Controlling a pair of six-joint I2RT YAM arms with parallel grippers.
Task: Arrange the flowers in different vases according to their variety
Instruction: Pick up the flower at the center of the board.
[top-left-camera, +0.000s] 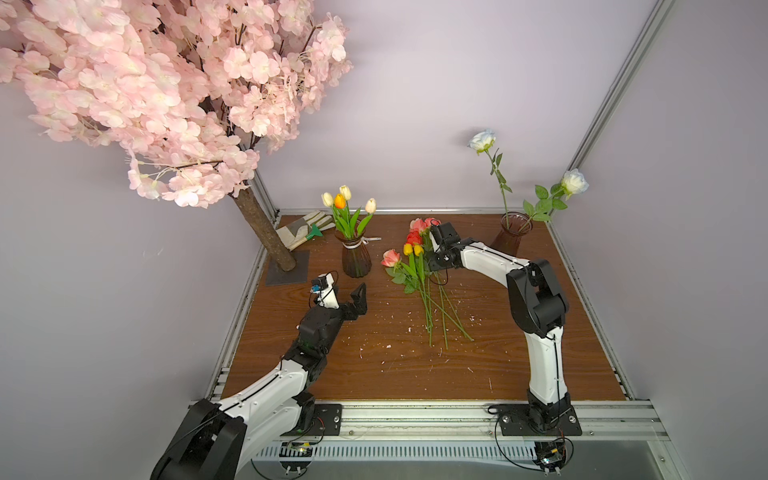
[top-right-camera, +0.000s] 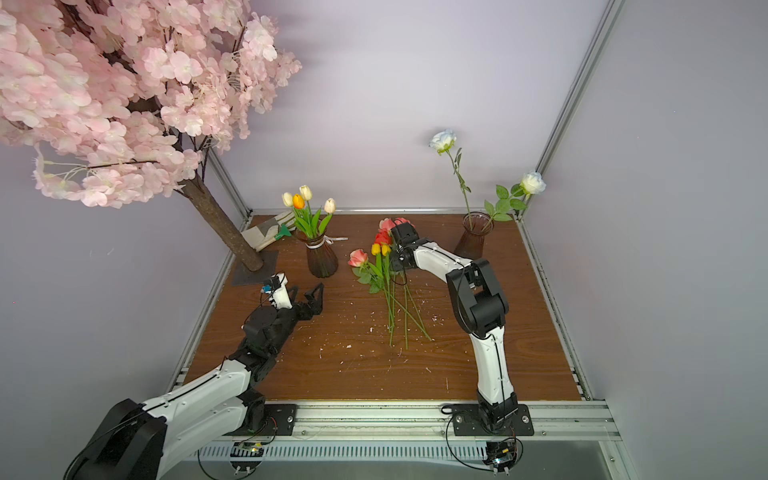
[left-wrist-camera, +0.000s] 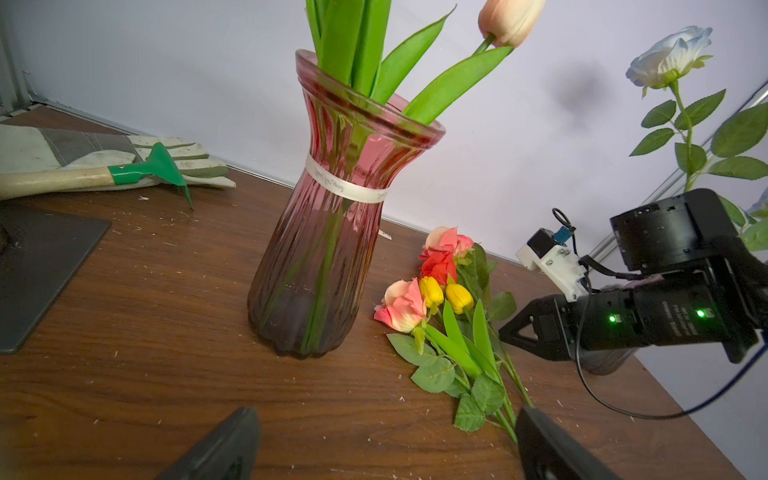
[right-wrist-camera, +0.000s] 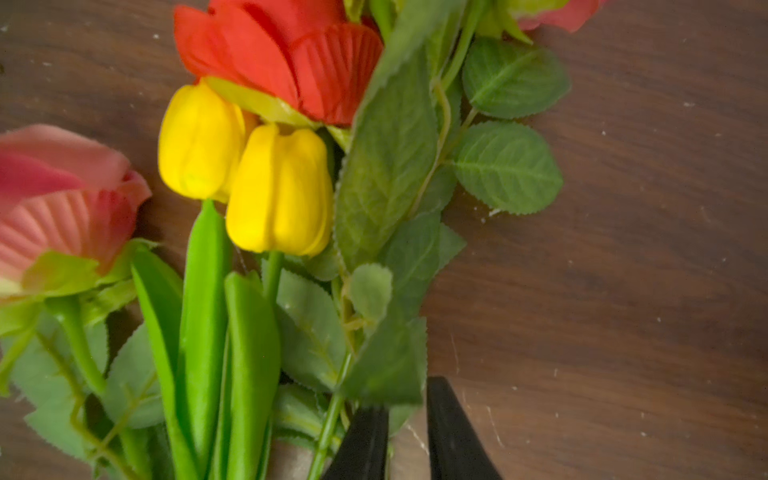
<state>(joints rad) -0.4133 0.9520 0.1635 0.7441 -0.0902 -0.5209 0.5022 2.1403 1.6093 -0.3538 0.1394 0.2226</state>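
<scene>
My black right gripper (right-wrist-camera: 405, 415) sits nearly closed beside a thin green leafy rose stem (right-wrist-camera: 331, 417); I cannot tell whether it grips, so I'd centre it first.

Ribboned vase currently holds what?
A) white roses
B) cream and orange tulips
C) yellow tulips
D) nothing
B: the ribboned vase holds the cream and orange tulips, while the white roses stand in the other vase and the yellow tulips lie on the table.
</scene>
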